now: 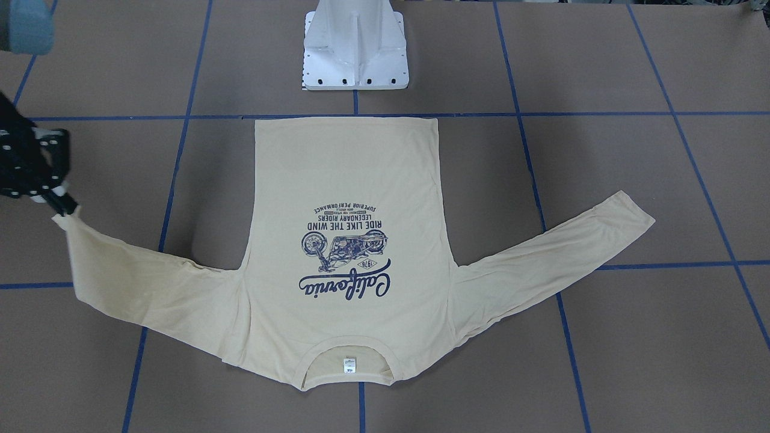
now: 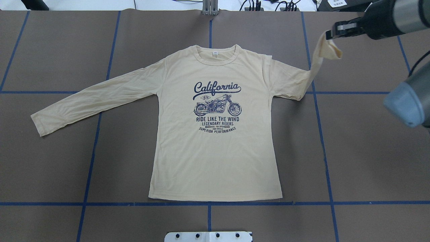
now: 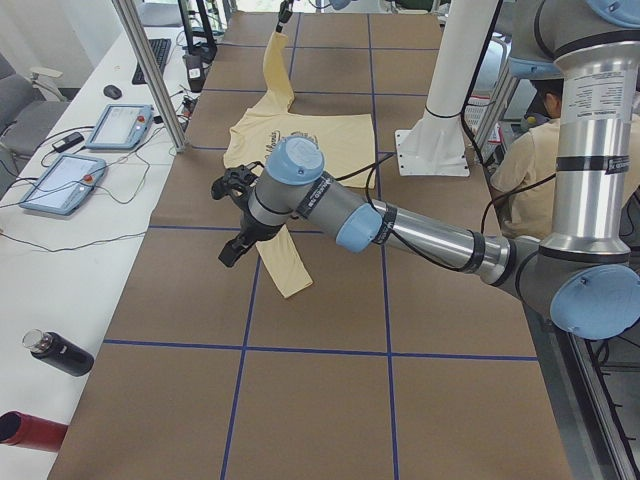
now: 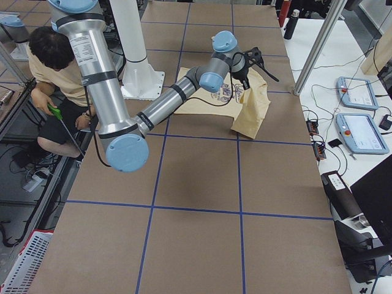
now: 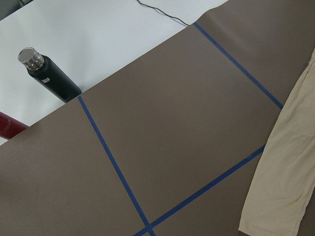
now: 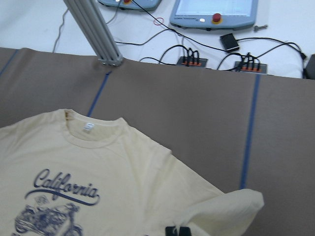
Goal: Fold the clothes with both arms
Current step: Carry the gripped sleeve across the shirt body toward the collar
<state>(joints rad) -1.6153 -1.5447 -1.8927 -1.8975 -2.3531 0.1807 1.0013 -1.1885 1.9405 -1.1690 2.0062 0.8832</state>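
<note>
Only a side view shows the black left gripper (image 3: 232, 250); it holds nothing, but whether it is open, I cannot tell. The black right gripper (image 2: 331, 33) pinches the cream-yellow T-shirt's (image 2: 215, 154) raised cuff (image 2: 331, 51).

Right gripper (image 2: 332, 34) raised, jaws pinched on the T-shirt (image 2: 215, 151) cuff; left arm (image 3: 420, 235) extended high, left gripper (image 3: 230, 220) empty, open or closed indiscernible.

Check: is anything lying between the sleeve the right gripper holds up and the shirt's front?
Nothing visible does. The right gripper holds the sleeve cuff raised, and the shirt lies flat with nothing on it.
</note>
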